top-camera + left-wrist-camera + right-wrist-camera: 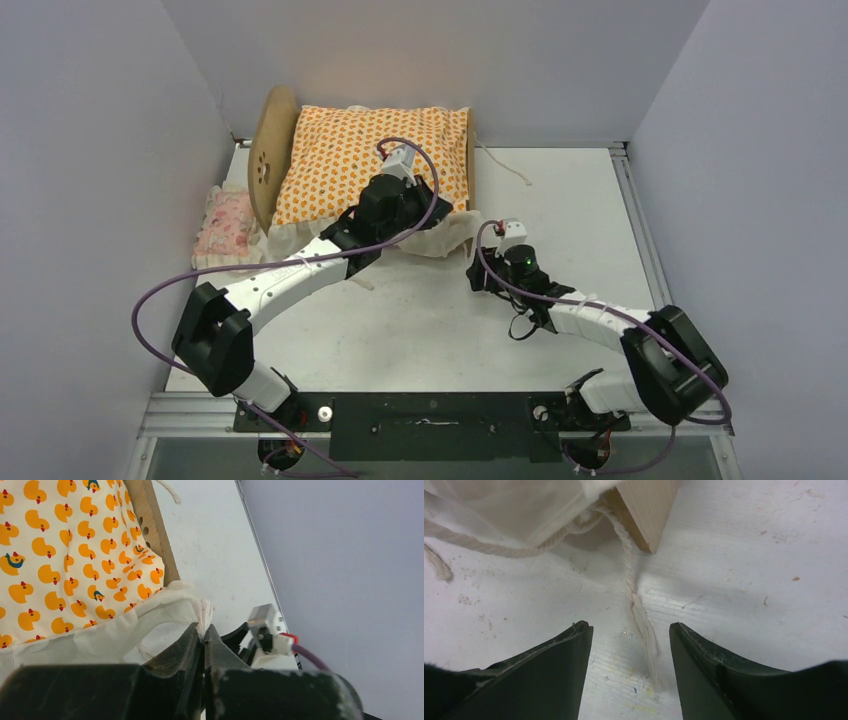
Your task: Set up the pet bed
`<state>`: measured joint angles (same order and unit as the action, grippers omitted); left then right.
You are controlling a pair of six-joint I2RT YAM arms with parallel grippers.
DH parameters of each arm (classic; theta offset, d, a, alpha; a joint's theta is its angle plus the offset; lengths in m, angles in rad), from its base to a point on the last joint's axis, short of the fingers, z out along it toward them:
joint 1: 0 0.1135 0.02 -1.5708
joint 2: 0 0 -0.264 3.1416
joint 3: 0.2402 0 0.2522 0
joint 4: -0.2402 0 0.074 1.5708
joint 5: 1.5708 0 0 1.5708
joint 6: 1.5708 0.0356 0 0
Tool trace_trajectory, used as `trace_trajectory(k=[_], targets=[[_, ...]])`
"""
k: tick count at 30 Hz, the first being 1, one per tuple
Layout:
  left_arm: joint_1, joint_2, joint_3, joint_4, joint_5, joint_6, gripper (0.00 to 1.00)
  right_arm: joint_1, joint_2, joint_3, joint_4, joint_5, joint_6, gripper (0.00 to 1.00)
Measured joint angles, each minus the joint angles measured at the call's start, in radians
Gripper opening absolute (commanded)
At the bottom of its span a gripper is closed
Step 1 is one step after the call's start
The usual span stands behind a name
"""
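The plywood pet bed stands at the back of the table, its paw-print headboard [266, 155] on the left and its low footboard [470, 150] on the right. The orange-patterned mattress cushion [370, 160] lies on it and hides the striped base. My left gripper [204, 630] is shut on the frayed end of a white cord [165, 612] at the corner by the footboard [155, 530]. My right gripper [629, 627] is open just above the table, and a white cord [641, 620] lies between its fingers. The footboard corner [649, 505] is just ahead of it.
A small pink frilled pillow [228, 225] lies on the table left of the headboard. Another loose cord [505, 165] trails right of the footboard. White walls enclose the table at the back and on both sides. The right arm's wrist [267, 630] is close to my left gripper.
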<state>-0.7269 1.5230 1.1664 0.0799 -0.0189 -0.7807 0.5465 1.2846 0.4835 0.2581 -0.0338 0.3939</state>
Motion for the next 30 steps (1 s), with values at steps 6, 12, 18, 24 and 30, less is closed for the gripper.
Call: trace_trajectory(k=[6,12,18,24,30], targets=[[0.001,0.000,0.019,-0.003,0.000,0.003,0.00,0.049,0.223,0.035,0.119,0.014,-0.013,0.59],[0.002,0.000,0.026,-0.016,-0.002,0.006,0.00,0.081,0.344,0.086,0.206,0.124,-0.006,0.26],[0.023,0.005,0.086,-0.068,-0.002,0.024,0.00,0.081,0.348,0.095,0.177,0.195,0.031,0.05],[0.100,0.019,0.270,-0.112,-0.007,0.065,0.00,0.081,0.154,0.070,-0.023,0.256,0.090,0.05],[0.160,0.039,0.387,-0.120,-0.006,0.089,0.00,0.074,-0.027,0.068,-0.226,0.312,0.192,0.05]])
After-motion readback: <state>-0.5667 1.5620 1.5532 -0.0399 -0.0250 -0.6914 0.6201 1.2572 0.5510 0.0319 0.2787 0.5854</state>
